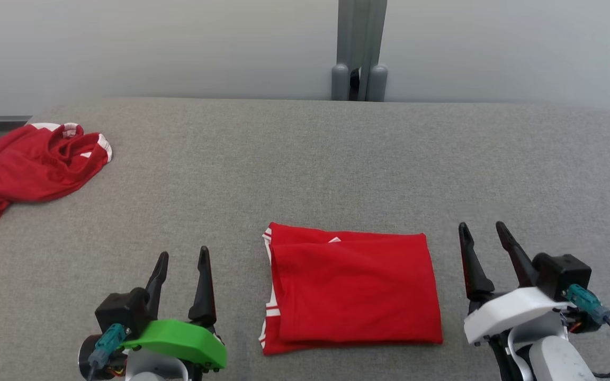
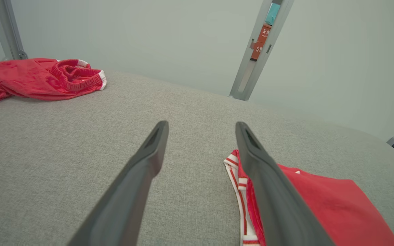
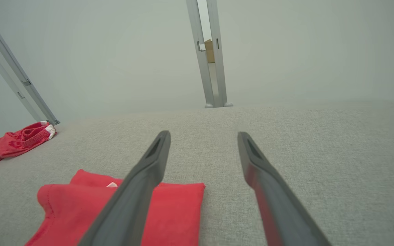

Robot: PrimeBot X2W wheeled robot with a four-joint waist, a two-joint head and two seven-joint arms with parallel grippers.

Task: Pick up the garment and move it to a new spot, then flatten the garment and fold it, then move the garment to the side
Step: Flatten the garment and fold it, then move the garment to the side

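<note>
Garment (image 1: 352,291) lies folded, edges free on table (image 1: 305,169), between wide-open, empty left gripper (image 1: 184,252) and right gripper (image 1: 481,224).

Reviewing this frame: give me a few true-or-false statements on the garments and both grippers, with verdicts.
1. The folded red garment lies on the table between the two grippers. True.
2. The left gripper is clamped on the folded red garment. False: its jaws stand open, holding nothing.
3. A crumpled red garment lies at the table's far left. True.
4. The right gripper holds the crumpled red garment. False: it is open and empty, beside the folded one.
5. The two garments overlap. False: they lie well apart.
</note>
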